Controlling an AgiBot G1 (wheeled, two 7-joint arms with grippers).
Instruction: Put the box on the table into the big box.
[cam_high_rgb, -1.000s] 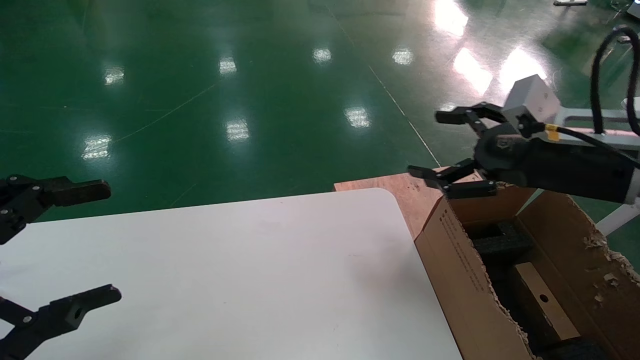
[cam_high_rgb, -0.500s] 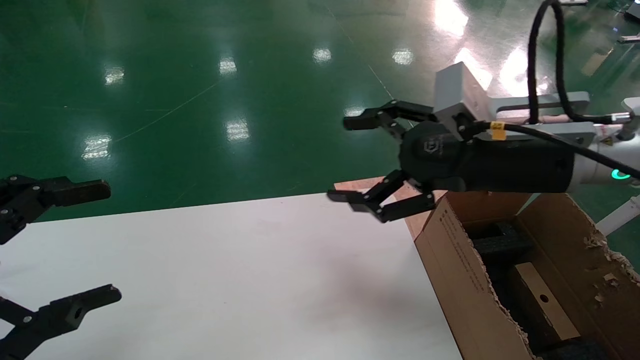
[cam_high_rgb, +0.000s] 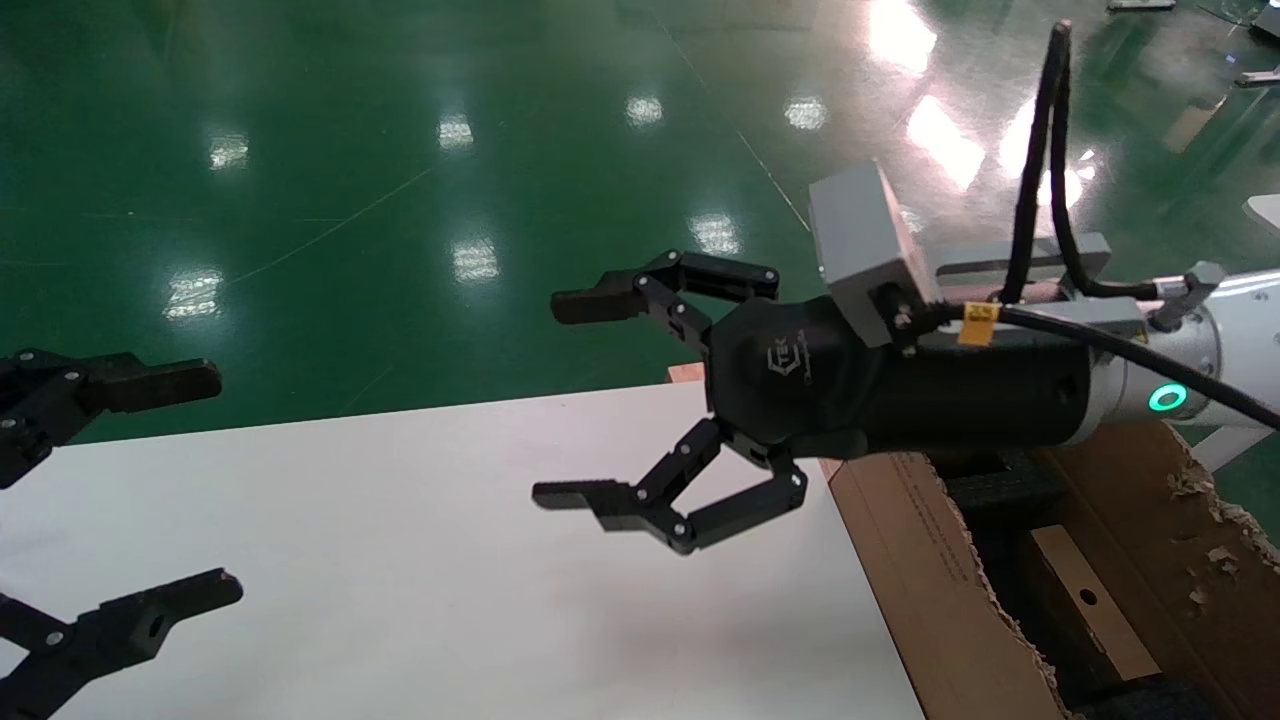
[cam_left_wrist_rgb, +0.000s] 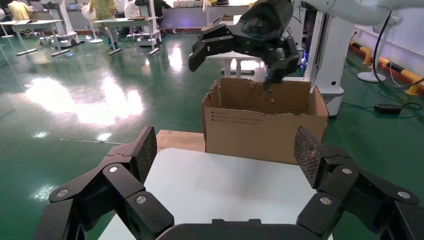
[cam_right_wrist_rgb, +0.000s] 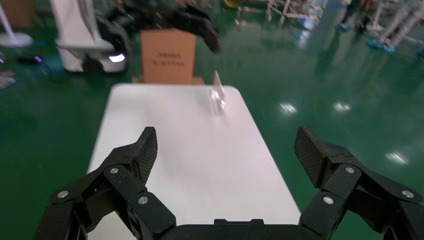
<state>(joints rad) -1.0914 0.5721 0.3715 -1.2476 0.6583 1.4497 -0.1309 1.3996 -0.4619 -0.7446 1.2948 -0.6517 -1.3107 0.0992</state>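
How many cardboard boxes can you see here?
At least 3: the big box stands beside the table's right edge, the box lies inside it, and another box stands at the table's left end. More may be hidden deeper inside.

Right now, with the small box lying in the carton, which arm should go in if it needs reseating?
Right. The right gripper, open, hangs over the table edge next to the big box, where the box lies. The left gripper, also open, sits at the table's left side.

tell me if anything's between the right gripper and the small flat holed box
The side wall of the large brown torn carton. The small flat holed box lies inside it; the open right gripper hangs over the white table.
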